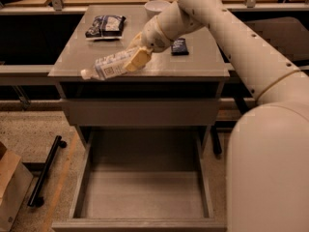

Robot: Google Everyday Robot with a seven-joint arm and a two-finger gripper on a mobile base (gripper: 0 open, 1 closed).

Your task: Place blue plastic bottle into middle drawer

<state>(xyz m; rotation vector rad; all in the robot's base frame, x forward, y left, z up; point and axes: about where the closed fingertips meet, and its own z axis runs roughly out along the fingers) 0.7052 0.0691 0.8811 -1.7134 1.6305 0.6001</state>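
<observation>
The blue plastic bottle (108, 66), clear with a white cap and a pale printed label, is held on its side above the front left part of the cabinet top (72, 64). Its cap points left. My gripper (136, 57) is shut on the bottle's base end, one tan finger across the front of it. The middle drawer (140, 197) stands pulled out below, wide and grey with tall side walls and a bare floor.
A dark blue-and-white snack bag (105, 25) lies at the back left of the cabinet top. A small dark flat packet (179, 46) lies to the right, and a white bowl (157, 6) at the back. A shut shallower drawer (140, 111) sits above the open one. My arm fills the right side.
</observation>
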